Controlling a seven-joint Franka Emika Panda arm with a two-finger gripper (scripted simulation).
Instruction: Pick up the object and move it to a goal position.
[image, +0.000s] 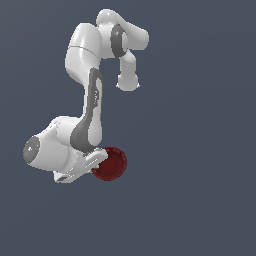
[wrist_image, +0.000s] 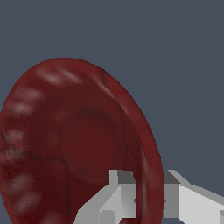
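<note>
The dark red bowl (image: 111, 164) with its ribbed rim sits at the end of my arm, low and left of centre in the exterior view. In the wrist view the bowl (wrist_image: 70, 140) fills most of the frame, seen tilted, almost edge-on at one side. My gripper (wrist_image: 146, 197) is shut on the bowl's rim: one grey finger (wrist_image: 118, 192) lies inside the rim and the other finger (wrist_image: 183, 201) outside it. In the exterior view the gripper (image: 97, 162) points toward that view's right, with the bowl at its tip.
The white arm (image: 90, 100) rises from its base (image: 127, 80) at upper centre and folds down to the wrist. Plain grey-blue background all around, with no other objects showing.
</note>
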